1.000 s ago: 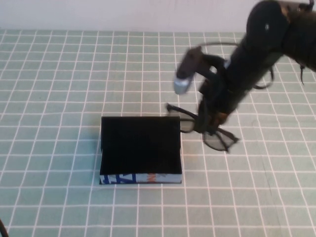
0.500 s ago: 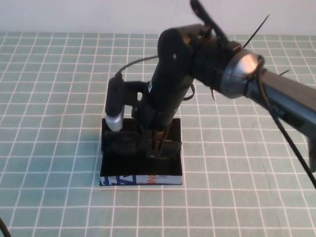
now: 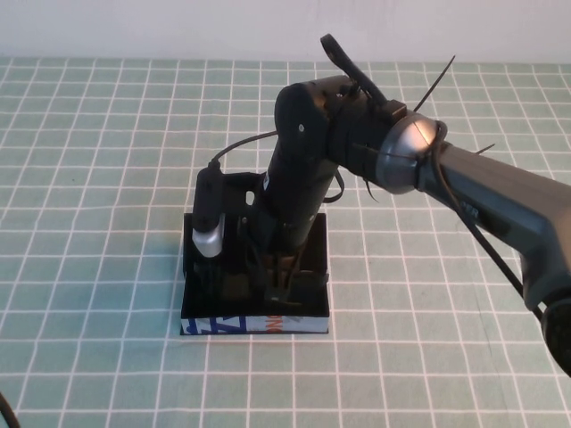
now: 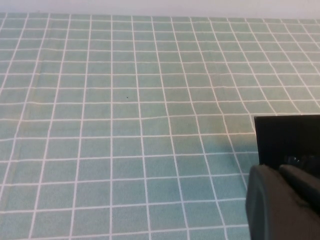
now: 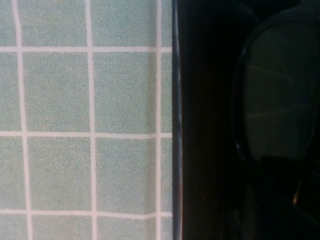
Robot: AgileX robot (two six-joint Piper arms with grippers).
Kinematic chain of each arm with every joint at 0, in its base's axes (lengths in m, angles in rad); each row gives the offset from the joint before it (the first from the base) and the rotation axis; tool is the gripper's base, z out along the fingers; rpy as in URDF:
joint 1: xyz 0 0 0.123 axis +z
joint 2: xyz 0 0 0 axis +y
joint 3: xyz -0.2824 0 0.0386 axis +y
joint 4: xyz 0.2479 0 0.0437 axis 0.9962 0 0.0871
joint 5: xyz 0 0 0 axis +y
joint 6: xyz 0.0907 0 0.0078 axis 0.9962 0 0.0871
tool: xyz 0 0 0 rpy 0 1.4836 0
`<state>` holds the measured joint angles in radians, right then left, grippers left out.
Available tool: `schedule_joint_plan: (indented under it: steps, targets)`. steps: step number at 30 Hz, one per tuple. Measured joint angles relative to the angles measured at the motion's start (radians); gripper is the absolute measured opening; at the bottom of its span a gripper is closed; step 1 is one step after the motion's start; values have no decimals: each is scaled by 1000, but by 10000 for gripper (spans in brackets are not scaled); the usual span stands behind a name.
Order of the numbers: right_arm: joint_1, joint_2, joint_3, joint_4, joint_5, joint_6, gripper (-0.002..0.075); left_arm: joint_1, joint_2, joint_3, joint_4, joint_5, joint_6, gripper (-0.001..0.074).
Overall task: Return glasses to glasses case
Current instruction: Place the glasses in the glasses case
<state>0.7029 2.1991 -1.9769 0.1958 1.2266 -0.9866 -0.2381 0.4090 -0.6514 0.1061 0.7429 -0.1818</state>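
Observation:
The glasses case [image 3: 254, 324] lies open on the green checked cloth, black inside, its white-and-blue front side facing me. My right gripper [image 3: 279, 278] reaches down into the case from the far right. It is opening to let go of the black glasses, which lie low inside the case. One dark lens [image 5: 275, 95] shows in the right wrist view, next to the case wall [image 5: 200, 125]. In the high view the glasses barely stand out against the black interior. My left gripper [image 4: 285, 200] is shut and empty, out of the high view, with the case's black side [image 4: 287, 137] just beyond it.
The green cloth with its white grid [image 3: 107, 178] surrounds the case on all sides. The right arm [image 3: 464, 192] stretches across the right half of the table. A white wall [image 3: 178, 27] bounds the far edge.
My right gripper carried the glasses leftward from the cloth beside the case, over the case, and lowered them into it. In the last half second it sank only slightly.

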Motion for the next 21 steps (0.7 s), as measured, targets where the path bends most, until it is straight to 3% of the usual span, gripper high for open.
schedule_joint_plan:
  steps: [5,9,12,17,21]
  targets:
    - [0,0,0,11,0,0,216,0,0,0,-1,0,0,1]
    - [0,-15,0,18,0,4,243,0,0,0,-1,0,1,2]
    - [-7,-55,0,22,0,20,204,0,0,0,-12,1,30,1]
    - [-67,-150,0,43,-4,135,28,0,10,0,-197,21,234,1]
    - [-122,-184,0,99,-12,291,-3,0,70,0,-395,64,455,2]
